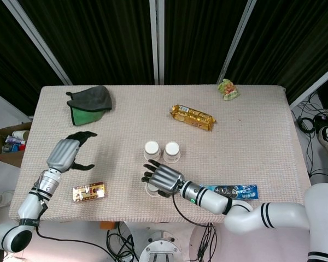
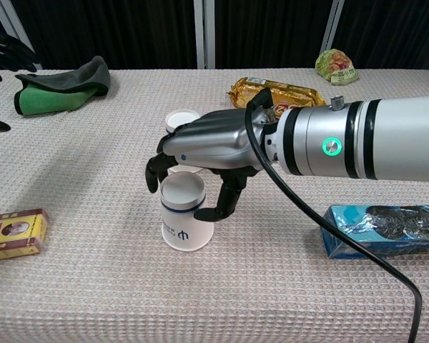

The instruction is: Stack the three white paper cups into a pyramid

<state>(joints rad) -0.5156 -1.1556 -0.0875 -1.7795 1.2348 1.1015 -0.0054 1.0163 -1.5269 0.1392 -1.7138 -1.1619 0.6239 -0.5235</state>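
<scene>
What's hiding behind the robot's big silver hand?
Behind the right hand stand two white cups. Of these, the chest view shows little more than one cup's top; the hand covers the rest.
</scene>
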